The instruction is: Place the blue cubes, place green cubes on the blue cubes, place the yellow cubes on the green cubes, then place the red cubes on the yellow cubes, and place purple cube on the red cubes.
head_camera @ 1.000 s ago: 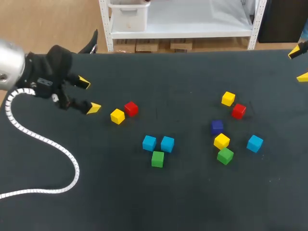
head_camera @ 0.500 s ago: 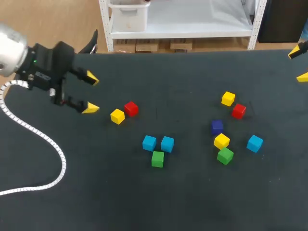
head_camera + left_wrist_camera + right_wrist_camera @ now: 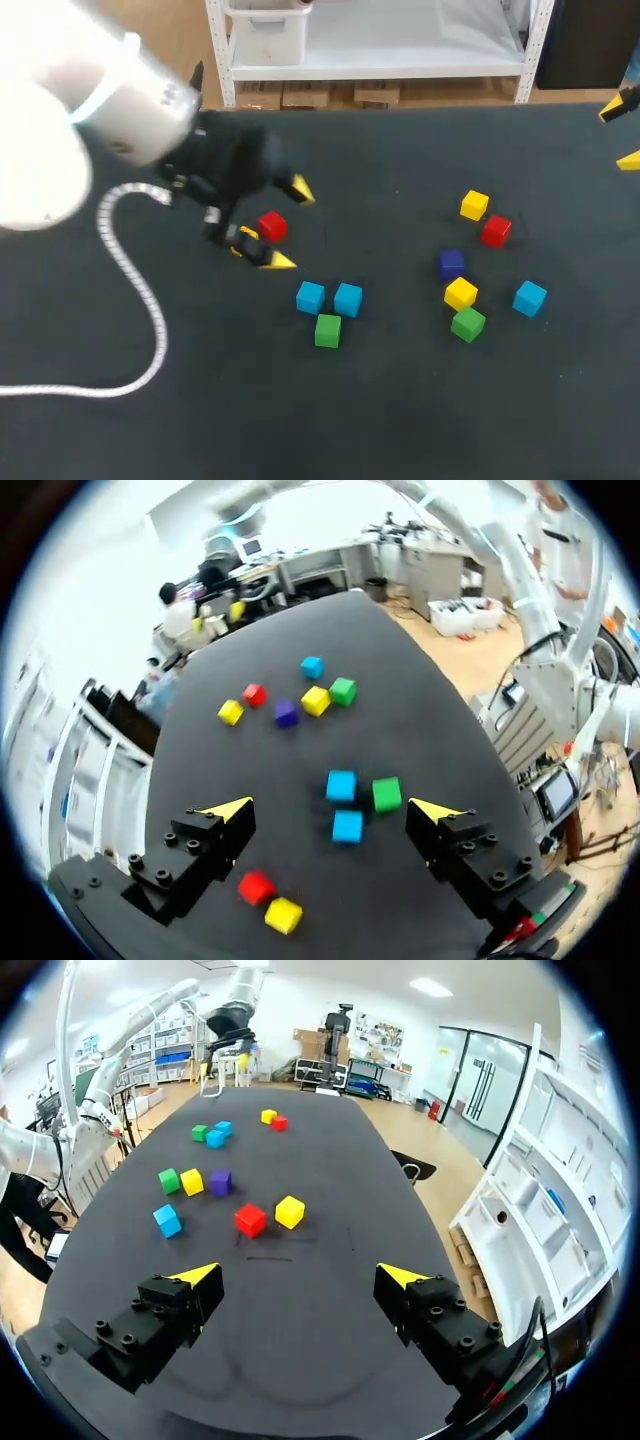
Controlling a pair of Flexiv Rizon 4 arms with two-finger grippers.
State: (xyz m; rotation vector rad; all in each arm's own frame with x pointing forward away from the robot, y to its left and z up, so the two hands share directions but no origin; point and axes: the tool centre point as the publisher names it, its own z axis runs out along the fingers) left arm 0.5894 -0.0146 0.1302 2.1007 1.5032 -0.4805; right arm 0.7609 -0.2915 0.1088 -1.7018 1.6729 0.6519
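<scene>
Tabletop (image 3: 400, 410): left jaws nearer red cube (image 3: 272, 226)

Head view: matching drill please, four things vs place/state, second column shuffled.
1. purple cube
2. left green cube
3. left gripper
4. right gripper

A. open, at the table's far right edge
B. open, by a red cube
C. beside the blue pair
D. in the right cluster, next to a yellow cube

Pairs: 1-D, 2-C, 3-B, 4-A.
</scene>
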